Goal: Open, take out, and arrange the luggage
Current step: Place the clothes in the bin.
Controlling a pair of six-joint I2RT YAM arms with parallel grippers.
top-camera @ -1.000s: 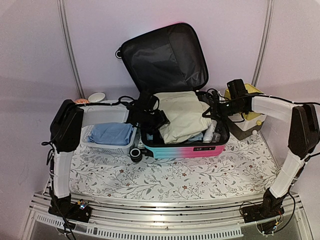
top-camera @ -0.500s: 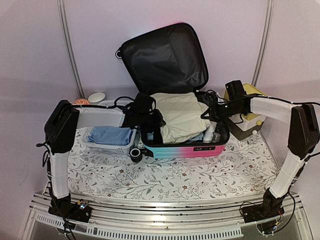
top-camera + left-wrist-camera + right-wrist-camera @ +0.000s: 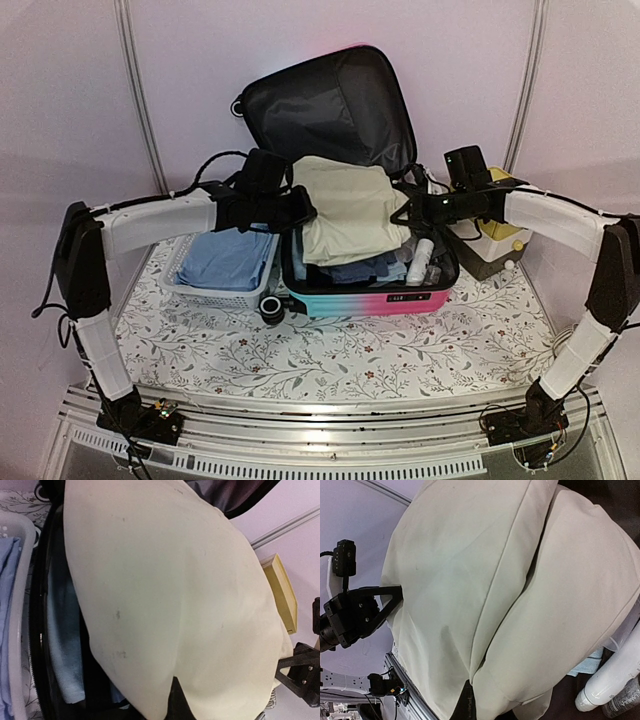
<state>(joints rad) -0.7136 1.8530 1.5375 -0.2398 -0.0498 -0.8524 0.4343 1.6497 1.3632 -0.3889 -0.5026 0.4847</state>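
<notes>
**Top external view: two arms grip cream garment over open luggage**

Top external camera shows the luggage point(image 3: 345, 300) lying open at the middle of a floral-patterned table point(image 3: 350, 360). Its black-lined lid point(image 3: 330, 115) stands tilted up toward the back wall, and its pink-to-turquoise shell faces the arms. A folded cream garment point(image 3: 345, 205) hangs over the open compartment, pinched at both ends. The left gripper point(image 3: 298, 208) is clamped on its left edge, and the right gripper point(image 3: 408, 210) is closed tight on its right edge. Whether the garment's lower edge touches the clothes beneath cannot be told.

Darker blue clothes point(image 3: 362, 268) lie in the compartment under the garment, with a white bottle point(image 3: 420, 258) upright-leaning at the right side. A white perforated basket point(image 3: 215, 295) sits just beside the luggage on the left, with folded blue cloth point(image 3: 225, 258) in it. A yellow-topped drawer box point(image 3: 500, 240) stands to the right, behind the right arm.

Left wrist camera is filled by the cream fabric, with one dark fingertip point(image 3: 176, 704) pressed into its lower edge and a light blue towel point(image 3: 65, 645) below in the case. Right wrist camera shows the same fabric folded in two layers, with a dark fingertip point(image 3: 468, 705) nipping the fold at the bottom.
</notes>
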